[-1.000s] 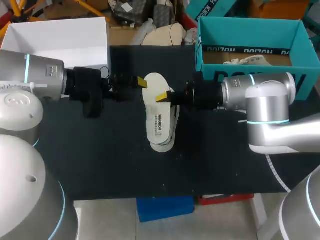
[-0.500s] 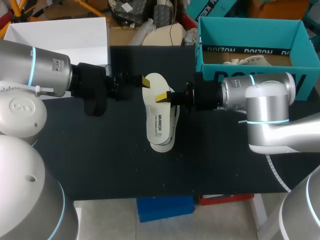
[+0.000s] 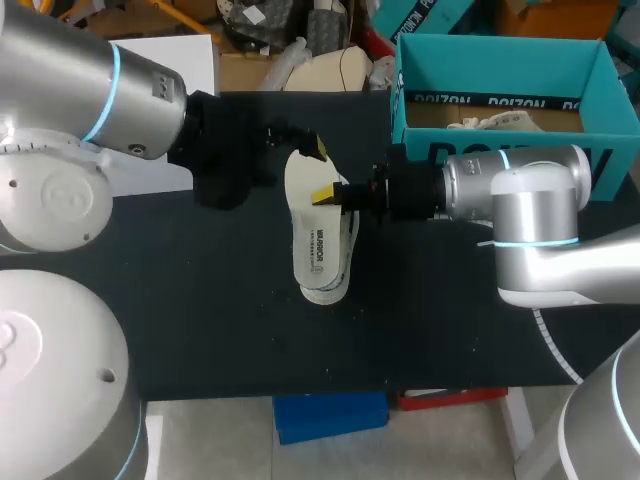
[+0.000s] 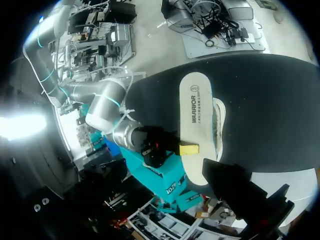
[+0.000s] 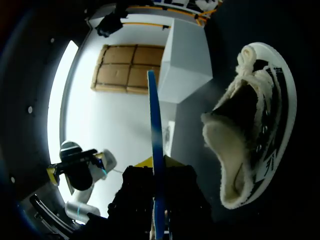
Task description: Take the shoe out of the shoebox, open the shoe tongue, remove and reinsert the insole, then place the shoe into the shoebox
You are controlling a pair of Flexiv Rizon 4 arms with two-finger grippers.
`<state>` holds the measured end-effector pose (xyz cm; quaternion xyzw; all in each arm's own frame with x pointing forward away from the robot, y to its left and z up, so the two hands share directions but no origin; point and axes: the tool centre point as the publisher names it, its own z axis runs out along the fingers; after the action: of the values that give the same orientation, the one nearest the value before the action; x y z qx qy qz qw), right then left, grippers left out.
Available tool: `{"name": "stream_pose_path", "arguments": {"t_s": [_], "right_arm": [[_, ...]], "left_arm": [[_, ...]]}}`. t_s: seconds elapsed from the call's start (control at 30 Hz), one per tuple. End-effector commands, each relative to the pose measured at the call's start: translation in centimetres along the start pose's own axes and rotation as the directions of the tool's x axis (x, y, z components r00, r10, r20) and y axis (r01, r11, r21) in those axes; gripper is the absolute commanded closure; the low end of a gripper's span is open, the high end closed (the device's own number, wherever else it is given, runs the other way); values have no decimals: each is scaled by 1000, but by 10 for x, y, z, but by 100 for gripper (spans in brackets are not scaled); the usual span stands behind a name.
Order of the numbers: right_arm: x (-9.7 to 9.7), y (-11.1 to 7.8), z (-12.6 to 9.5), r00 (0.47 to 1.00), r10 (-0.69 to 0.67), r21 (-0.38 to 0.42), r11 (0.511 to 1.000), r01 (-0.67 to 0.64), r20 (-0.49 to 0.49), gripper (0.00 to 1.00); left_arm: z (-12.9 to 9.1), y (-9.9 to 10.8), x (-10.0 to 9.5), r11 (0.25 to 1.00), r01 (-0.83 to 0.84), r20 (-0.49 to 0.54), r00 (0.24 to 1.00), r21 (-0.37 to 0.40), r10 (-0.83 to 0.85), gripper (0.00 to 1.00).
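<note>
A white insole is held level over the black table, with my right gripper shut on its side edge. Under it lies the white shoe, showing only along the insole's right edge and near end. In the right wrist view the insole runs edge-on between the fingers, and the shoe rests on the table beside it. My left gripper hangs open at the insole's far end, holding nothing. In the left wrist view the insole and the shoe lie ahead of the left gripper.
The teal shoebox stands at the back right with another white shoe inside, close behind my right arm. A white box sits at the back left. The near half of the table is bare black surface.
My left arm has risen and swung right, bringing its open gripper from the insole's left side to its far end. The right gripper and insole have stayed put.
</note>
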<state>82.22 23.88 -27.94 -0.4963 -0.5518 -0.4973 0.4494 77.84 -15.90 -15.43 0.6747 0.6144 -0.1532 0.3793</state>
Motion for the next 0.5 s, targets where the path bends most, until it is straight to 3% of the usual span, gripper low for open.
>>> {"name": "stream_pose_path", "arguments": {"t_s": [0.03,0.13,0.5], "right_arm": [[0,0,1,1000,0,0,1000,0,1,100],[0,0,1,1000,0,0,1000,0,1,100],[0,0,1,1000,0,0,1000,0,1,100]], "left_arm": [[-5,-5,-4,998,-29,-439,897,57,51,0],[-4,-11,3,998,7,-467,884,65,24,0],[-4,-11,3,998,7,-467,884,65,24,0]]}}
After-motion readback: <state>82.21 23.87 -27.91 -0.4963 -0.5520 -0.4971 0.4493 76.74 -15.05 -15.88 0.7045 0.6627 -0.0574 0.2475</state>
